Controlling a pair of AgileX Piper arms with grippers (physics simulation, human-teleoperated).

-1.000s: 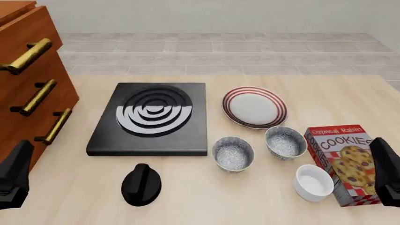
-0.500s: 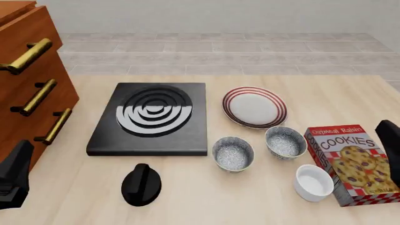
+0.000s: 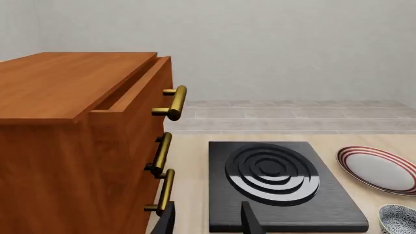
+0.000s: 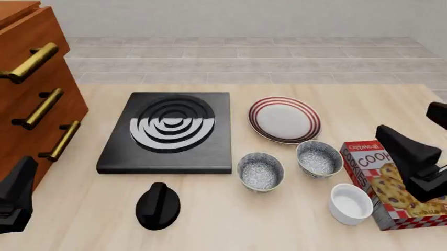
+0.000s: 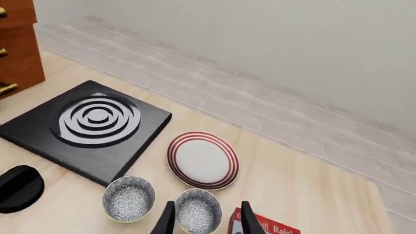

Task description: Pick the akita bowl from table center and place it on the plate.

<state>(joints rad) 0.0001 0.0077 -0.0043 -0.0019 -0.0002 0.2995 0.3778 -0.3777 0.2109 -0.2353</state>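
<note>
Two look-alike speckled bowls stand in front of the red-ringed plate (image 4: 284, 119). The akita bowl (image 4: 260, 171) is the one nearer the table's middle; its twin (image 4: 319, 158) is to its right. In the right wrist view the akita bowl (image 5: 128, 198), the twin (image 5: 198, 209) and the plate (image 5: 202, 160) all show. My right gripper (image 4: 391, 138) hovers open over the cookie box, right of the twin, holding nothing; its fingers (image 5: 247, 222) are apart. My left gripper (image 4: 24, 172) stays open at the front left corner, far from the bowls.
A black stove slab (image 4: 167, 130) lies left of the plate, with a black knob (image 4: 157, 205) in front of it. A plain white bowl (image 4: 350, 204) and a cookie box (image 4: 380, 183) stand at the front right. A wooden drawer cabinet (image 4: 31, 89) fills the left edge.
My right arm has risen from the front right corner and moved up and left over the cookie box. The left arm and all objects have stayed put.
</note>
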